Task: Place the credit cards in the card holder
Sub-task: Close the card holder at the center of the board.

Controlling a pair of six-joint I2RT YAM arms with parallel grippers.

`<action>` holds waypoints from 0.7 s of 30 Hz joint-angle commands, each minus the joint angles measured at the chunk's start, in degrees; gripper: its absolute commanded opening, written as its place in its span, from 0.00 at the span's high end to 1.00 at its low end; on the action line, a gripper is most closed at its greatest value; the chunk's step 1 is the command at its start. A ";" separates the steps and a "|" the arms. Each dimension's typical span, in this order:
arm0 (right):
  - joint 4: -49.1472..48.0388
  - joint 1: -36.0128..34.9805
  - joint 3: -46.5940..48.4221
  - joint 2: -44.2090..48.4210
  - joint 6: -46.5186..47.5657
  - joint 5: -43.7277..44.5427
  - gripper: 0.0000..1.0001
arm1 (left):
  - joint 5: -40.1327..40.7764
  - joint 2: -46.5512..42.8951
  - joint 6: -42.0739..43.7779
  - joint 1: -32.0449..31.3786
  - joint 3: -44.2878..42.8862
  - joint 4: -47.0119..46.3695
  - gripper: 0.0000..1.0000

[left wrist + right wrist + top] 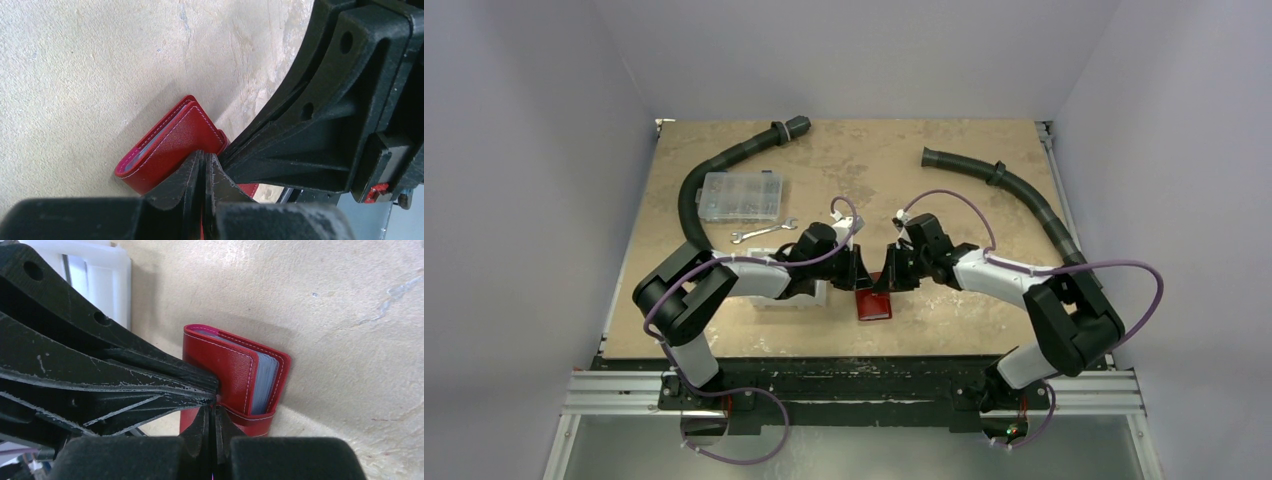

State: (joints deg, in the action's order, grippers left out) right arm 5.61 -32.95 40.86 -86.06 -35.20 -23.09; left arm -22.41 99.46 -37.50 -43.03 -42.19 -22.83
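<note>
Both arms meet near the front middle of the bench [944, 190], where the card holder [873, 302] lies between them, folded and red with white stitching. The left hand [202, 162] is closed, fingertips pressed together at the holder's lower edge. A thin red sliver shows between its fingers, so we read it as pinching a leather flap. The right hand [215, 412] is likewise fully closed and nips the red flap under the holder's front panel from the opposite side. The two hands sit almost touching. The credit cards [265, 375] sit inside the holder, and only their pale blue-grey edges show in the open side. A white bin [100, 275] stands beneath the left forearm. A clear compartment box [741, 195] and a wrench [762, 232] lie further back on the left.
</note>
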 commanded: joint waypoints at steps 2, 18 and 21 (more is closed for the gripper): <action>5.56 -6.64 3.07 -0.07 -4.06 12.32 1.00 | 0.09 2.03 -0.37 -0.60 2.02 1.67 1.00; -3.19 -12.89 -4.82 2.32 -20.15 20.84 1.00 | -0.83 -6.18 0.99 0.70 -1.21 9.03 0.86; -3.65 -10.47 -5.98 3.83 -19.29 18.90 1.00 | 0.12 -10.94 2.47 2.02 -2.76 14.10 0.84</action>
State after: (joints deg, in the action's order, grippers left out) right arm 2.90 -45.63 37.82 -81.84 -53.19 -0.62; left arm -21.82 95.55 -37.85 -41.98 -41.74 -17.39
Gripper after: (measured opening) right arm 0.021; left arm 0.147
